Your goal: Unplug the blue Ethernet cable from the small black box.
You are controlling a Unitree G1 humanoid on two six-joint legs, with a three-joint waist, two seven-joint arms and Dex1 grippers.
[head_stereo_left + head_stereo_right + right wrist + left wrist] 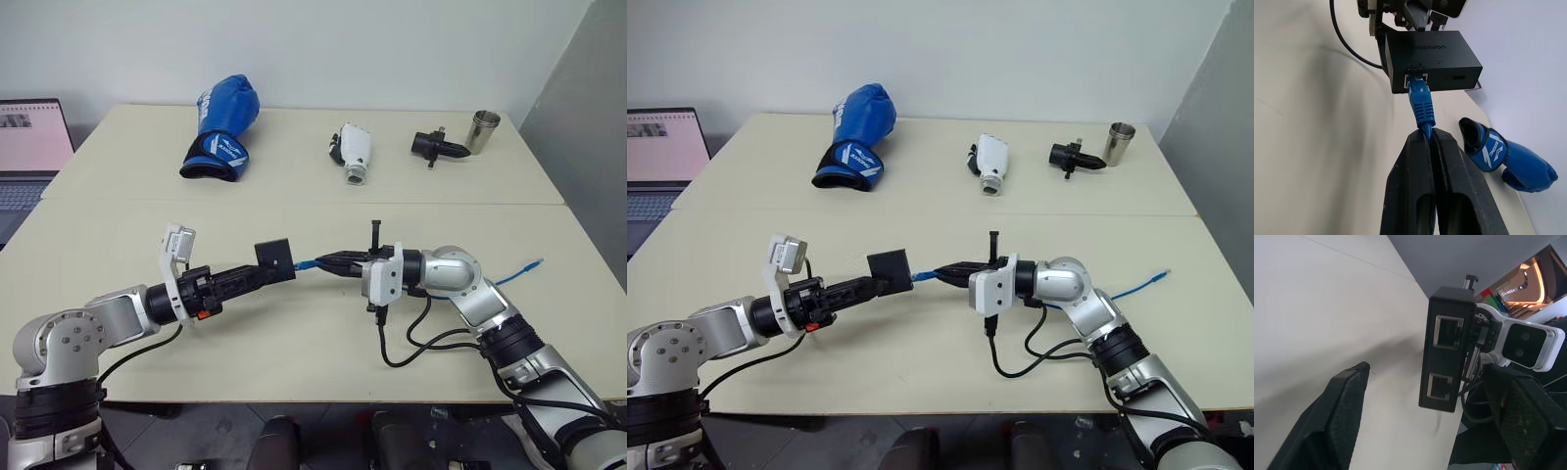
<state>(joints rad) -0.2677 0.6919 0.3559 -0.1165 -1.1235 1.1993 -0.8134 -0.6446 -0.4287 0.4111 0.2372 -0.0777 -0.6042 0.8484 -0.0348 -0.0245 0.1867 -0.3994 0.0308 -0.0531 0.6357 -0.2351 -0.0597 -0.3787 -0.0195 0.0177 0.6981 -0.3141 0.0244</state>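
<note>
1. Cable [1421, 105] is still plugged into the box [1432, 54], at the centre of the left eye view above the table [294, 343]; its free end trails off toward the right edge.
2. Right gripper [1429, 134] has its jaws pressed together on the cable just behind the plug boot. Pulling there without pressing the latch could jam the plug or strain the cord.
3. Left gripper [1440, 387] has its jaws spread on either side of the box, and I cannot tell whether either finger touches it. If they are not clamped, the box may simply follow the pull.
4. A pull off the port's axis could twist the box out of the left fingers [1339, 421].
5. The thin cord could slip through the right jaws, leaving the plug seated.
6. Glove [220, 127] and the other items along the top are well apart, so no snag risk.
</note>
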